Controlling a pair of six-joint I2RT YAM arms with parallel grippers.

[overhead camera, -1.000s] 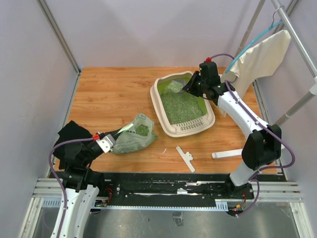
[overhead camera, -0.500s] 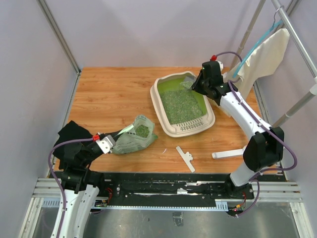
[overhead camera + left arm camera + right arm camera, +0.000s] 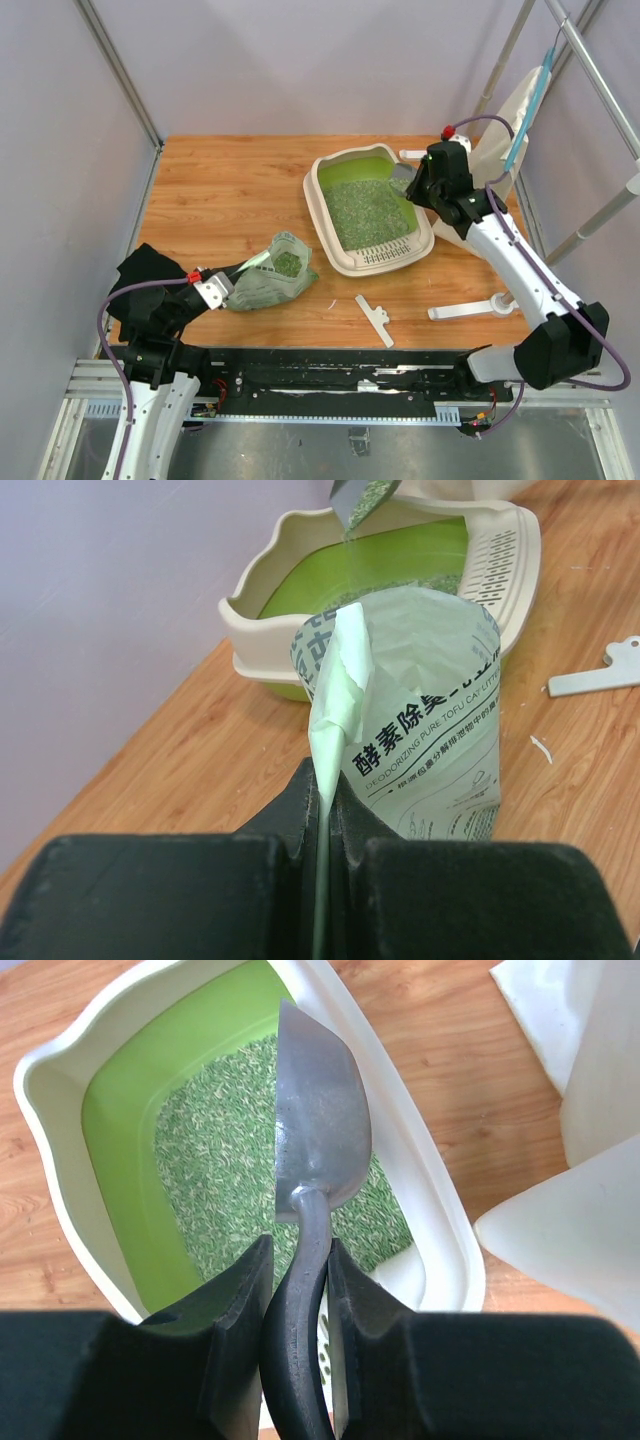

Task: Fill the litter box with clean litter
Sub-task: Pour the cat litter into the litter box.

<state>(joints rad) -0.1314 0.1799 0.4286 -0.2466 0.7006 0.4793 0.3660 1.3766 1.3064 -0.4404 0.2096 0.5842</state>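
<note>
The litter box (image 3: 318, 208) sits at the table's back right, cream rim around a green inside, with clean litter (image 3: 365, 215) spread over most of its floor. My right gripper (image 3: 428, 186) is shut on the dark handle of a silver scoop (image 3: 320, 1130), which hangs over the box's right rim (image 3: 420, 1175) above the litter (image 3: 215, 1160). My left gripper (image 3: 325, 780) is shut on the top edge of a light green printed bag (image 3: 430, 710). The bag (image 3: 265, 280) lies open at front left, with granules showing in its mouth.
Two white plastic pieces (image 3: 374, 320) (image 3: 470, 310) lie near the front edge. A cream cloth (image 3: 520, 120) hangs at the right by the metal poles. A black cloth (image 3: 140, 290) lies at the front left corner. Grey walls close in the sides.
My right arm has swung the scoop from the box's back middle over to its right rim. The hanging cloth has shifted. The left arm and bag have not moved.
</note>
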